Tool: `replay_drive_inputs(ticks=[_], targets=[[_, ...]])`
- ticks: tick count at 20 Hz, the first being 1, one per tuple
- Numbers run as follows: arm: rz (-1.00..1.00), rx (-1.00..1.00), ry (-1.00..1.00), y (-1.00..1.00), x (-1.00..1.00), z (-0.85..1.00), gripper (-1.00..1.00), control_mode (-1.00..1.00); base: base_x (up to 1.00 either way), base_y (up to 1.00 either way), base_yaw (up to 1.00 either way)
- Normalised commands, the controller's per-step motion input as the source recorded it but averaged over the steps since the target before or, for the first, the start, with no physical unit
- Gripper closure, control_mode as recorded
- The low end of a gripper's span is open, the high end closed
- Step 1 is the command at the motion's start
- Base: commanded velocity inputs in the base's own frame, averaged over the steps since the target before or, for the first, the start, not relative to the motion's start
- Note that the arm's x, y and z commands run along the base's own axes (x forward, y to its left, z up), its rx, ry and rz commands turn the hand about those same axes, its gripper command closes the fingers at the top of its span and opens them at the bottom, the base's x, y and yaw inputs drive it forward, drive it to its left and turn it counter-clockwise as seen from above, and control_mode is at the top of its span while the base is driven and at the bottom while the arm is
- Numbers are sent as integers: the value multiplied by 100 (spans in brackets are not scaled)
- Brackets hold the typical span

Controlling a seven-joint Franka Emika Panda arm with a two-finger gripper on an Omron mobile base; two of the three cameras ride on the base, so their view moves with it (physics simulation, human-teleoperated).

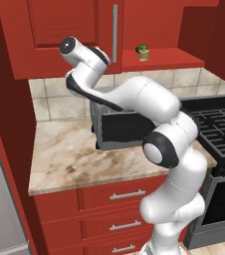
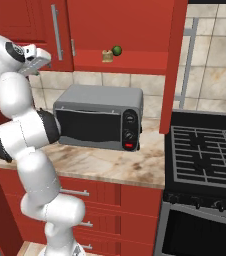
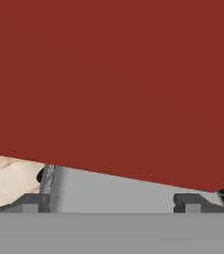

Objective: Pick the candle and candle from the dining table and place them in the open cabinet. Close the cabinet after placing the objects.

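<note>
Arm folded high, elbow in front of the toaster oven [image 2: 99,117], hand raised at the cabinet [image 1: 59,35] closed left door. Gripper [image 3: 111,202] spread wide, holding nothing. Candle [image 2: 106,56] stands on the open cabinet shelf beside a green object [image 2: 117,50].

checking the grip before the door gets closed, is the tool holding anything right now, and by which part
Nothing is held. The tool stands open in the hand view, its two fingertips wide apart with nothing between them, facing the red cabinet.

Beige tiled wall [image 1: 55,99] behind marble counter [image 1: 74,159], black stove [image 2: 205,150].
</note>
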Motion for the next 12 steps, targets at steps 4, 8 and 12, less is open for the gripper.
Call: replay_drive_inputs(ticks=[4, 8, 12], targets=[[0, 9, -9, -20, -75, -7, -100, -100, 0, 0, 0], [0, 9, -10, -16, -88, 0, -100, -100, 0, 0, 0], [0, 9, -4, -16, -87, -2, -100, -100, 0, 0, 0]])
